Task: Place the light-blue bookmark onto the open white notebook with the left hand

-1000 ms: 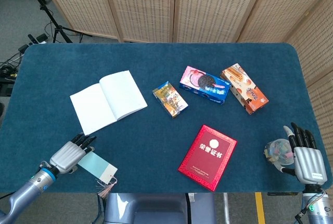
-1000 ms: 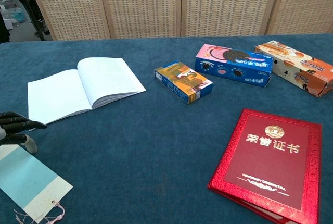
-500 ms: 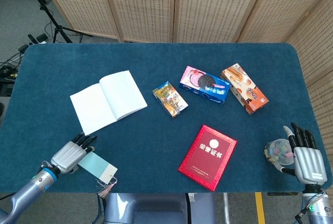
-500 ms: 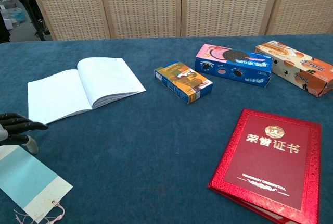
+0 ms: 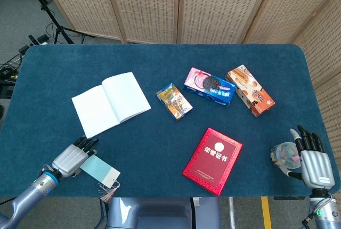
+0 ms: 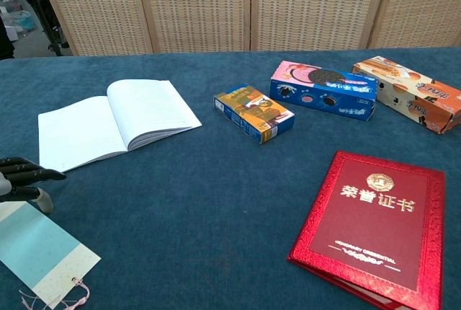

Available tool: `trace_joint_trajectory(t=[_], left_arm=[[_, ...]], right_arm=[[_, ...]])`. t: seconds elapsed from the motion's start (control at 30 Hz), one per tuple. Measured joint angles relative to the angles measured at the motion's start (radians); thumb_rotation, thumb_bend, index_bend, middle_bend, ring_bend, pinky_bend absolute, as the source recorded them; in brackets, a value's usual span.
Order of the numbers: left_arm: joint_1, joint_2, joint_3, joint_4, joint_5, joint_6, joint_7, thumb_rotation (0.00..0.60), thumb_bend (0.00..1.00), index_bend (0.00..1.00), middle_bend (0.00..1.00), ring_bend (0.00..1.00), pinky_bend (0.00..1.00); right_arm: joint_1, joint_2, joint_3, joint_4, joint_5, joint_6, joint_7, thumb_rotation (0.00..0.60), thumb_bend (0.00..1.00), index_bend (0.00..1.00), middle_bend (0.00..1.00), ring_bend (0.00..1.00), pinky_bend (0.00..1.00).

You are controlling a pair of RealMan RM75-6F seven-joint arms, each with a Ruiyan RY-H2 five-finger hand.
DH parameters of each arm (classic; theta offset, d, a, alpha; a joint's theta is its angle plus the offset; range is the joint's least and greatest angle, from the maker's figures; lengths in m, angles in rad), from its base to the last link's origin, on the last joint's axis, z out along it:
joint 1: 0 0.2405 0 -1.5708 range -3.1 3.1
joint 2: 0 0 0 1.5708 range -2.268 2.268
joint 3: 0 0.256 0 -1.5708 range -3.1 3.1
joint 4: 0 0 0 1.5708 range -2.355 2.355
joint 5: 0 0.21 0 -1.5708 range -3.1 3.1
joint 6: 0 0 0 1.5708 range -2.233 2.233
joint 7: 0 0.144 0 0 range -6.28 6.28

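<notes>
The left hand (image 5: 71, 157) lies low over the near end of the bookmark (image 5: 100, 169), which rests flat on the worktop (image 5: 160, 58) with its tasselled end pointing away from the palm and toward the worktop's near edge. The fingers (image 6: 29, 174) reach forward past the card's upper end, loosely together; whether the thumb is already under or against the card cannot be told from either view, so the grasp itself looks not yet made. The notebook (image 5: 111, 103) lies open just beyond the fingertips, a short way ahead of them and slightly to the right. To do this step well, the thin card wants a pinch at its edge, not a press from above: tip the fingers down onto the end nearest them, slide the thumb in beneath, and lift only once the card is clearly clamped. Then carry it straight forward over the nearest page and let it down flat, tassel trailing. The right hand (image 5: 308, 160) hovers far off on the other side, fingers open beside a small clear ball (image 5: 285, 154).
</notes>
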Motion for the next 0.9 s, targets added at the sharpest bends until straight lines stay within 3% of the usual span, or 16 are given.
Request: trace_joint_trajectory(t=[0.9], left_arm=[[0.001, -0.006, -0.001, 0.005, -0.003, 0.011, -0.022, 0.6, 0.32, 0.35, 0.0, 0.0, 0.0]], right_arm=[[-0.001, 0.001, 0.002, 0.0, 0.002, 0.003, 0.003, 0.6, 0.16, 0.0, 0.0, 0.0, 0.0]])
